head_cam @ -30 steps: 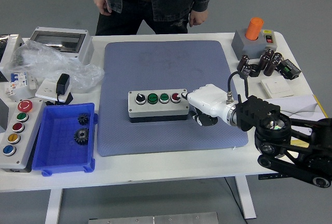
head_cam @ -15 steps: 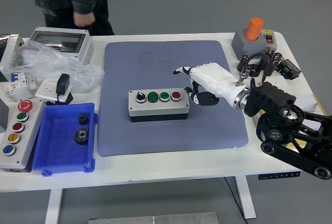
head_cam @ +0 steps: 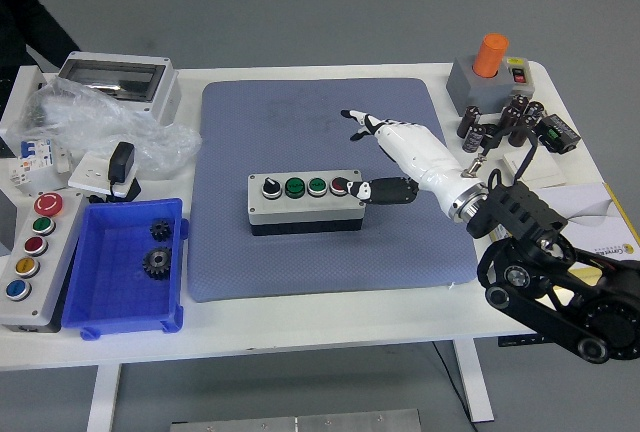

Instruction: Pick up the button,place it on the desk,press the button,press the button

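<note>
Since the earlier frames the right hand (head_cam: 385,157) has lifted off the red button and turned, and the person has gone from the far edge to the far left corner, now only a dark sleeve (head_cam: 30,27).

Table (head_cam: 330,317), white. Blue mat (head_cam: 320,252) covers its middle.

Right arm (head_cam: 545,267) comes in from the near right corner, reaching over the mat. Hand open, holding nothing: fingers (head_cam: 358,117) spread toward the far edge, thumb (head_cam: 365,190) low, its tip over the red button, touching or not, cannot tell.

Button box sits at the mat's centre, long side parallel to the near edge. On top, left to right: black knob, two green buttons, red button (head_cam: 339,186).

Blue bin (head_cam: 100,302) near the left near corner, two gears (head_cam: 157,247) inside.

Second button box (head_cam: 32,257) along the left edge.

Grey enclosure (head_cam: 115,82) and a plastic bag (head_cam: 90,122) at the far left.

Grey base with orange cylinder (head_cam: 490,54) at the far right corner; capacitors (head_cam: 500,122) just nearer.
</note>
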Robot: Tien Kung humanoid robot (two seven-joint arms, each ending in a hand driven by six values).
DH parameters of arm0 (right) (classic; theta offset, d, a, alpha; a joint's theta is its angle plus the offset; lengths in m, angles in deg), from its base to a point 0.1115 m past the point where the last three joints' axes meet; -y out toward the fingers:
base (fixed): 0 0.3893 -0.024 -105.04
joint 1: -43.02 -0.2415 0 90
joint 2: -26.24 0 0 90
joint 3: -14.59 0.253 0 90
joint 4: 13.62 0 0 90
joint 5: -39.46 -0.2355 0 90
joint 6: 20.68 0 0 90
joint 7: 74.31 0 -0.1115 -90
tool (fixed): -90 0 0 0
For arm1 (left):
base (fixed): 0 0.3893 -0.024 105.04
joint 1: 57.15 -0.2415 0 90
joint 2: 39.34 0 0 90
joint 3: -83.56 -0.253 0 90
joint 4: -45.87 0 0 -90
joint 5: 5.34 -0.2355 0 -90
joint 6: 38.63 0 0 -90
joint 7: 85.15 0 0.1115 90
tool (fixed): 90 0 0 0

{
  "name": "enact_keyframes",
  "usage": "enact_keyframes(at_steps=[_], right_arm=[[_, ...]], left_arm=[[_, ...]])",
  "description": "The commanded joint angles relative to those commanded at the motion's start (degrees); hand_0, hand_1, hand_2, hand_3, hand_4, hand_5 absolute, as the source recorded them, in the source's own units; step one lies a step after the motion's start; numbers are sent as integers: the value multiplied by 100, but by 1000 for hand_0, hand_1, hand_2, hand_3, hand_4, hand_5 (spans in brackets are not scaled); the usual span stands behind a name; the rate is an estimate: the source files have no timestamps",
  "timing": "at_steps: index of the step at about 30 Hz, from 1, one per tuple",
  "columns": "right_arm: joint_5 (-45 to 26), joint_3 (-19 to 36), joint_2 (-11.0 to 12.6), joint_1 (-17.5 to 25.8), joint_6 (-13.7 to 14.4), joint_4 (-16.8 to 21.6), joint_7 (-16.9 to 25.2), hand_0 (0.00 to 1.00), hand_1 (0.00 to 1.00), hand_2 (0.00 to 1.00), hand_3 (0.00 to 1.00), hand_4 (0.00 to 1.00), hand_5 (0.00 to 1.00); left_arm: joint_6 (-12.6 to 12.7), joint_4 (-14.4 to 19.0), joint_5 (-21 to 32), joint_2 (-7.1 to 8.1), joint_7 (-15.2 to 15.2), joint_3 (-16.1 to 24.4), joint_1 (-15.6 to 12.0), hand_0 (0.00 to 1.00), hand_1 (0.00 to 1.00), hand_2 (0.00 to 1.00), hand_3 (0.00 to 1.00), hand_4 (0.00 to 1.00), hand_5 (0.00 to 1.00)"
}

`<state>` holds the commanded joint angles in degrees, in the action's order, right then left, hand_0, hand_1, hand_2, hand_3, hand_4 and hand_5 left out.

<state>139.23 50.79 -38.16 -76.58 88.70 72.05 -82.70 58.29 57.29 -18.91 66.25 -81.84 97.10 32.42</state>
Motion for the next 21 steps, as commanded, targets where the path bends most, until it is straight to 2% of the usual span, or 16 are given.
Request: enact_keyframes(at_steps=[5, 7, 8, 9, 14, 15, 20, 21], right_arm=[[-891, 523, -113, 499, 576, -237, 744, 924, 903, 954, 998, 998, 688], [-1340, 642, -136, 679, 675, -376, 1146, 924, 903, 954, 998, 998, 688], [-1546, 685, -149, 753, 654, -436, 1338, 924, 903, 954, 998, 998, 688], [-1752, 722, -162, 815, 616, -483, 1524, 875, 813, 839, 814, 942, 807], [-2871, 971, -279, 1092, 158, -651, 2434, 875, 813, 839, 814, 942, 807], [-3078, 1015, -300, 1121, 80, -667, 2576, 793, 724, 750, 716, 895, 947], [-4126, 1144, -335, 1193, -187, -709, 3208, 793, 724, 750, 716, 895, 947], [-4314, 1156, -335, 1201, -211, -711, 3295, 769, 697, 724, 686, 880, 998]], left_arm=[[-1, -1, -1, -1, -4, 4, -9, 606, 618, 585, 608, 543, 402], [-1, 0, -5, -1, -5, 11, -10, 606, 618, 585, 608, 543, 402], [-2, 0, -8, -2, -4, 12, -10, 606, 618, 585, 608, 543, 402], [-2, 0, -9, -3, -3, 13, -11, 607, 618, 585, 608, 545, 403], [-5, 2, -42, -11, 6, 39, -8, 607, 618, 585, 608, 545, 403], [-7, 3, -48, -12, 7, 46, -7, 608, 618, 585, 609, 545, 401], [-15, 5, -74, -14, 16, 68, -1, 608, 618, 585, 609, 545, 401], [-16, 5, -76, -11, 16, 71, 0, 608, 618, 584, 609, 552, 396]])
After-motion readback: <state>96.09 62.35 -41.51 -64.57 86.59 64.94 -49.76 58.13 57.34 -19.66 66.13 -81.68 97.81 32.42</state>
